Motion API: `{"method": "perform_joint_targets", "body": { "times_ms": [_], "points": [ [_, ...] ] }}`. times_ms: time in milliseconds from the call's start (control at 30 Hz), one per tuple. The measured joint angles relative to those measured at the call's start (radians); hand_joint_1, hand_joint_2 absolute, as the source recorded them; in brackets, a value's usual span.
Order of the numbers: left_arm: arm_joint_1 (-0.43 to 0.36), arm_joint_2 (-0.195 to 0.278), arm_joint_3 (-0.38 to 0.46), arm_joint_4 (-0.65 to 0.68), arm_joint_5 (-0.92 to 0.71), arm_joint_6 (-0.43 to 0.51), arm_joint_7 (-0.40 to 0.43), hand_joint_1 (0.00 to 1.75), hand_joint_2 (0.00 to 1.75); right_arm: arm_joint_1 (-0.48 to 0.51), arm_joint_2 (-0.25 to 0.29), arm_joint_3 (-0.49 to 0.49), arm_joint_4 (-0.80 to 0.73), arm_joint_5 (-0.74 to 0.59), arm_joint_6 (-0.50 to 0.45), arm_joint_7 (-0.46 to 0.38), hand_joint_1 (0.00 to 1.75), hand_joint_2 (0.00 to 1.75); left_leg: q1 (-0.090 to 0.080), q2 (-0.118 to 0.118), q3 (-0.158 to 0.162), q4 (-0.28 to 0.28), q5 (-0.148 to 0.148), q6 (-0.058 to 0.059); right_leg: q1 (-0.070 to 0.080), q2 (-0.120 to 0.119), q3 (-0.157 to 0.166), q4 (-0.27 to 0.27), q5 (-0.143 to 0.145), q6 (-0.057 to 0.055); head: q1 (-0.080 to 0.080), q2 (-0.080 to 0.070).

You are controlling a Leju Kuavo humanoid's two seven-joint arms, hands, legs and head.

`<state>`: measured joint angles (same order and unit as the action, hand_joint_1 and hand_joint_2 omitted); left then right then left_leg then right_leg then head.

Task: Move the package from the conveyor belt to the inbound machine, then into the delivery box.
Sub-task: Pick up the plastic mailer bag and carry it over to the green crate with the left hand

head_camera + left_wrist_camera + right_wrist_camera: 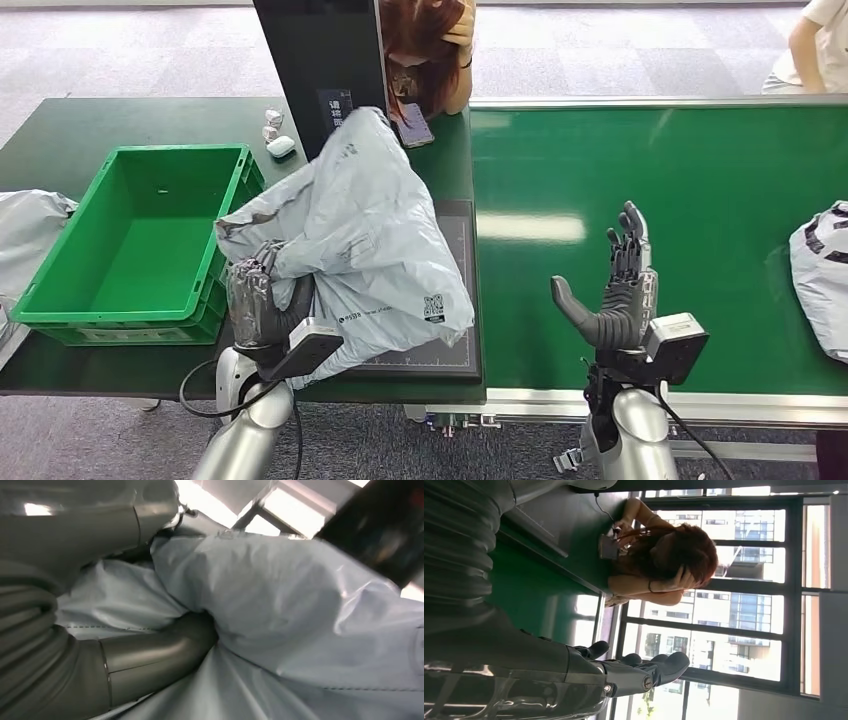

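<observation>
The robot's left hand [262,300] grips a grey package [370,230] above the inbound machine's dark platform [455,300] — beside the green delivery box [140,240]. Its right hand [620,290] hovers over the conveyor belt [700,190] — fingers spread, holding nothing.

dark green table [70,130], green crate [140,245], scanner mat [455,300]

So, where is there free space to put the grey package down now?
The green delivery box has a bare floor, just beside the left hand gripping the package. The conveyor belt is bare between the open right hand and another package. The inbound machine is partly hidden from view.
</observation>
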<state>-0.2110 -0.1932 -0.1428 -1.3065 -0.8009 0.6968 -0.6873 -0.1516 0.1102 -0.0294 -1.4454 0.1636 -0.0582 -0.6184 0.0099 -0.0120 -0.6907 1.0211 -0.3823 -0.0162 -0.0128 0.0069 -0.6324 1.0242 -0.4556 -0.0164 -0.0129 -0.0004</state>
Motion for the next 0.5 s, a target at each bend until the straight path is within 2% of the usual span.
{"method": "perform_joint_targets", "body": {
  "times_ms": [200, 500],
  "points": [
    [0.026, -0.012, 0.043, -0.1, 0.004, 0.004, -0.007, 1.75, 1.75, 0.0, 0.0, 0.0, 0.0, -0.001, 0.0, 0.0, 0.0, 1.75, 0.0, 0.0, 0.0, 0.0, 0.0, 0.0, 0.0, 0.0, 0.0, 0.0, -0.001, 0.001, 0.0, 0.0],
    [0.063, -0.022, 0.047, -0.279, -0.004, 0.004, -0.007, 1.75, 1.75, 0.002, 0.0, 0.0, -0.002, -0.027, -0.033, -0.002, 0.0, 1.75, 0.0, 0.0, -0.001, 0.0, -0.001, 0.0, 0.0, 0.0, 0.0, 0.0, -0.001, 0.001, 0.0, 0.0]
  ]
}}
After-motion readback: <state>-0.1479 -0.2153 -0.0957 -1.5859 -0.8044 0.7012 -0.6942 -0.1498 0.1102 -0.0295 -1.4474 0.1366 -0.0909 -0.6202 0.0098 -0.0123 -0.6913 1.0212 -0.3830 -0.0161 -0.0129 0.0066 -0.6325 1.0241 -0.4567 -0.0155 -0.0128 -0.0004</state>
